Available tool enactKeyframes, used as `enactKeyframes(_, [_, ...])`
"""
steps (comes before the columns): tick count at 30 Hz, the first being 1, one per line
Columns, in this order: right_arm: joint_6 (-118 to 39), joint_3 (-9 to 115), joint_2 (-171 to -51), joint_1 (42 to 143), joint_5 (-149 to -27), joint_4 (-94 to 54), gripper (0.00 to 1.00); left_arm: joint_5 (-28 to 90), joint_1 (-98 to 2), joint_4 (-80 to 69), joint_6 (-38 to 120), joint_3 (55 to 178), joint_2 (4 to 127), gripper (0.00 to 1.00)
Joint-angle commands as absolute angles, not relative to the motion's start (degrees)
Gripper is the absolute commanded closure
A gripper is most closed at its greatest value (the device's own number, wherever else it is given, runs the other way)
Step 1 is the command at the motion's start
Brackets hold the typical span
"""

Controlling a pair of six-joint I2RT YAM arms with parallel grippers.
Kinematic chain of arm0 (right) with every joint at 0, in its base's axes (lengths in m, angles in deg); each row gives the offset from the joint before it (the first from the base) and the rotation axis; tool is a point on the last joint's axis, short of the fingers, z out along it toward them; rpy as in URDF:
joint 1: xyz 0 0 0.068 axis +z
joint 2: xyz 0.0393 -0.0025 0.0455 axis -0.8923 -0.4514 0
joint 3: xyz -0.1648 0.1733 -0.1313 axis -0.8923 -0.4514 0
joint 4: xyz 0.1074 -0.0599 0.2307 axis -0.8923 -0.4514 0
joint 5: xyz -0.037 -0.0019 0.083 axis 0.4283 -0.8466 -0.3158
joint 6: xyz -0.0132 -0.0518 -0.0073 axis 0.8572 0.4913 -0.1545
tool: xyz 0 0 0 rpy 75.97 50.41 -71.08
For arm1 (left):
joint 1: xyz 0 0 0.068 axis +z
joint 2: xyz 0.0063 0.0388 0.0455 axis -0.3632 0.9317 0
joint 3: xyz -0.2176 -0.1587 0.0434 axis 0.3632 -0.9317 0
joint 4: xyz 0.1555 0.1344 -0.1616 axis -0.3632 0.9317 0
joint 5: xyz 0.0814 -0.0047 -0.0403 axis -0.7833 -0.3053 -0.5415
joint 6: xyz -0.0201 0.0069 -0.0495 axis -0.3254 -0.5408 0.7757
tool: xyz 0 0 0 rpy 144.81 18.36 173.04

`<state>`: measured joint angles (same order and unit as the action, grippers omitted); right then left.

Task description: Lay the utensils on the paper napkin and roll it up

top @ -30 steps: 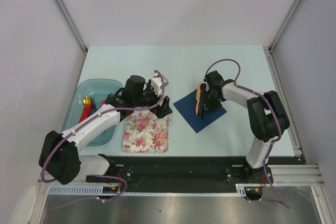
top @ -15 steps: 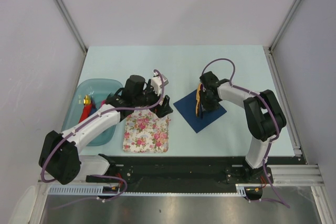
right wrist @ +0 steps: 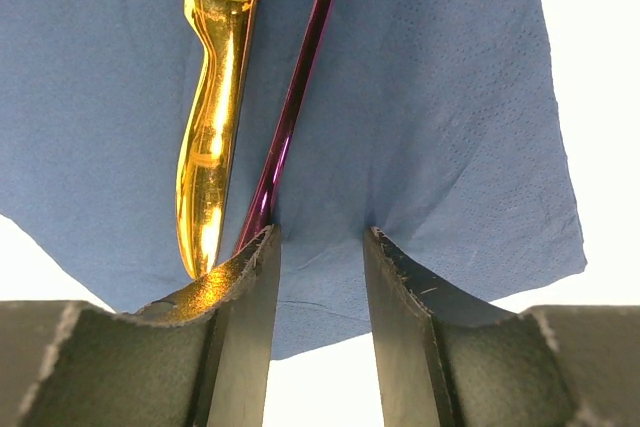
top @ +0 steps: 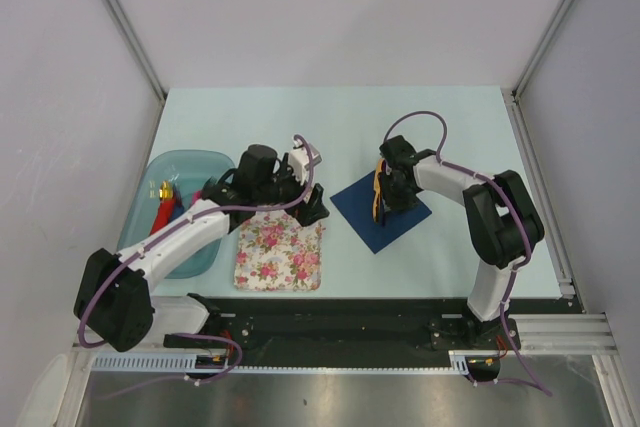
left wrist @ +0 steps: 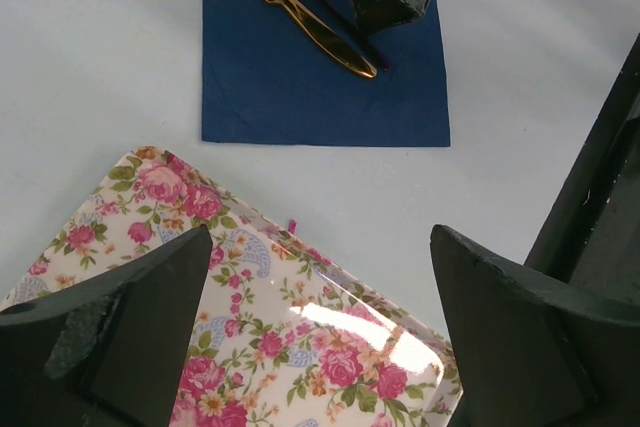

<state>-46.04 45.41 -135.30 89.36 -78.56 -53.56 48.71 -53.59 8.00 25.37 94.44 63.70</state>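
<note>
Edged left, right gripper (right wrist: 320,242), narrowly parted and empty, leaves slender gold-orange utensil (right wrist: 215,127) and shiny purple spoon (right wrist: 300,97) on navy paper napkin (right wrist: 440,127) for rolling.

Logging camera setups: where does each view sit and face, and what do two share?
Top external: high behind the robot, looking down at the table; left arm and right arm show.
Left wrist: over the floral mat, facing the napkin; open left gripper frames it.
Right wrist: low over the napkin; right gripper at bottom.
Shared: both wrist views show the gold utensil on the napkin.
</note>
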Motion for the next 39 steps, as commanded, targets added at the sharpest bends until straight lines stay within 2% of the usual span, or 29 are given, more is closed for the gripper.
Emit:
enactKeyframes(1, [-44.5, 45.6, -137.0, 89.4, -83.0, -52.1, 0.57, 50.5, -56.4, 5.7, 19.6, 93.6, 62.4, 0.06])
enactKeyframes(7, [-37.9, 48.4, -132.9, 89.8, -87.1, -56.8, 0.47, 53.6, -61.3, 4.0, 8.2, 92.3, 64.7, 0.24])
enactKeyframes(8, [-37.5, 48.4, -131.4, 89.6, -87.9, -57.0, 0.45, 54.0, -62.1, 3.5, 6.5, 92.1, 65.8, 0.31])
enactKeyframes(11, [-36.4, 48.5, -129.3, 88.2, -90.3, -57.5, 0.39, 55.9, -65.0, 1.6, 0.6, 91.7, 68.7, 0.43])
enactKeyframes(17, [-35.2, 48.4, -126.5, 83.4, -96.7, -58.6, 0.34, 57.1, -70.9, 1.7, -9.3, 95.0, 77.4, 0.53])
enactKeyframes(30, [-34.6, 46.2, -125.8, 68.8, -114.3, -61.7, 0.34, 52.6, -76.9, 5.4, -13.9, 107.2, 94.3, 0.55])
enactKeyframes(39, [-34.8, 44.6, -125.6, 65.8, -115.3, -61.6, 0.34, 50.6, -77.3, 5.7, -15.6, 110.8, 100.3, 0.57])
